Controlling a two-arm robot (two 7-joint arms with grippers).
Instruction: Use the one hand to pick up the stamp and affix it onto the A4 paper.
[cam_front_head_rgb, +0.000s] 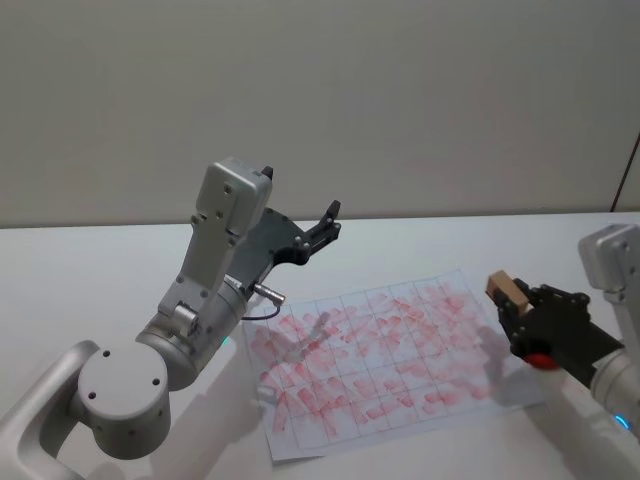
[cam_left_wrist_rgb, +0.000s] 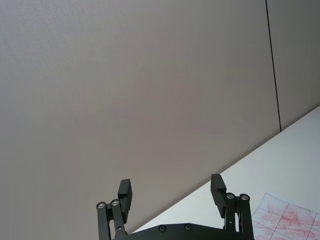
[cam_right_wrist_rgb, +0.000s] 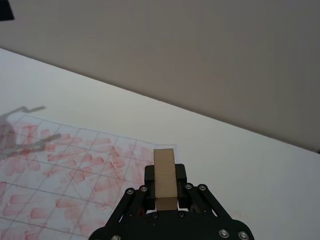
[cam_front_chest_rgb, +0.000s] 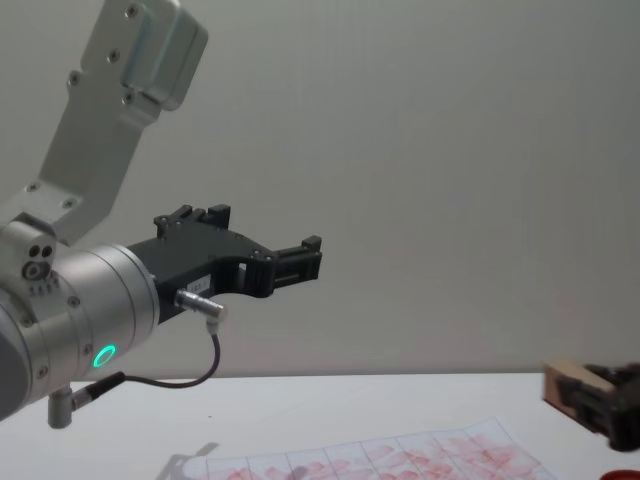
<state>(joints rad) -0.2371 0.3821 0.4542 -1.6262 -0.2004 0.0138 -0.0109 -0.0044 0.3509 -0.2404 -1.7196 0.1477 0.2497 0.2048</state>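
Observation:
My right gripper (cam_front_head_rgb: 512, 308) is shut on the stamp (cam_front_head_rgb: 506, 290), a small tan wooden block that sticks out past its black fingers (cam_right_wrist_rgb: 181, 176). It holds the stamp (cam_right_wrist_rgb: 164, 179) in the air near the right edge of the A4 paper (cam_front_head_rgb: 380, 365). The A4 paper (cam_right_wrist_rgb: 60, 165) lies flat, its grid cells smudged with red marks. From the chest view the stamp (cam_front_chest_rgb: 569, 383) hangs to the right of the sheet. My left gripper (cam_front_head_rgb: 328, 222) is raised well above the table behind the sheet, open and holding nothing (cam_left_wrist_rgb: 171, 192).
The white table (cam_front_head_rgb: 100, 270) runs back to a plain grey wall. A small red item (cam_front_head_rgb: 540, 360) shows just under the right gripper's body, and also (cam_front_chest_rgb: 625, 470) at the chest view's lower right. My big left arm link (cam_front_head_rgb: 225, 250) rises over the table's left half.

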